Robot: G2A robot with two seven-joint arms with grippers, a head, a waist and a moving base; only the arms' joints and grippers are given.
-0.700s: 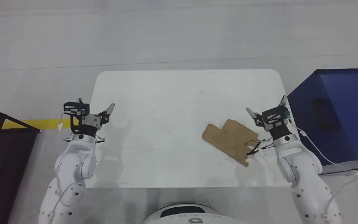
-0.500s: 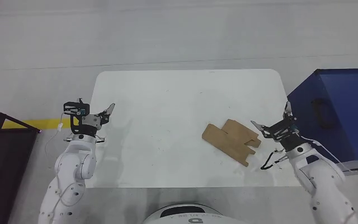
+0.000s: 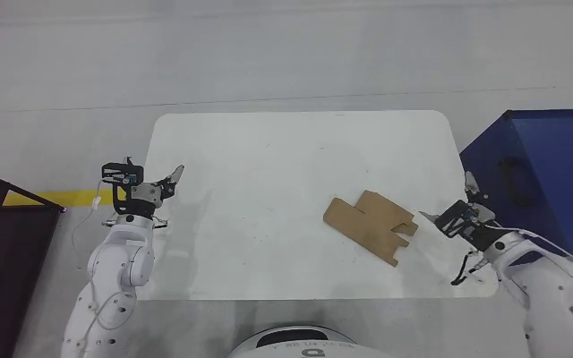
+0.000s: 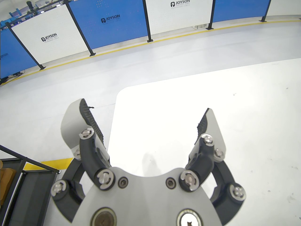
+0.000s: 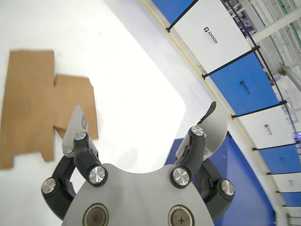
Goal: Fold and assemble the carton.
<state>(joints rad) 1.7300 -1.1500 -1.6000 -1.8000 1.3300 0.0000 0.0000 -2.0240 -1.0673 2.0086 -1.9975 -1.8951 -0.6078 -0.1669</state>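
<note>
one carton (image 3: 367, 224) lies flat (left gripper (image 4: 145, 105), right gripper (image 5: 145, 105) both spread wide, empty).

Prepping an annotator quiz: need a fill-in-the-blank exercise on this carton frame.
1. The carton lies ____ on the table, unfolded.
2. The left gripper has its fingers ____.
3. The right gripper, fingers apart, holds ____.
4. The bin beside the table is ____ in colour.
Missing words: flat; open; nothing; blue.
</note>
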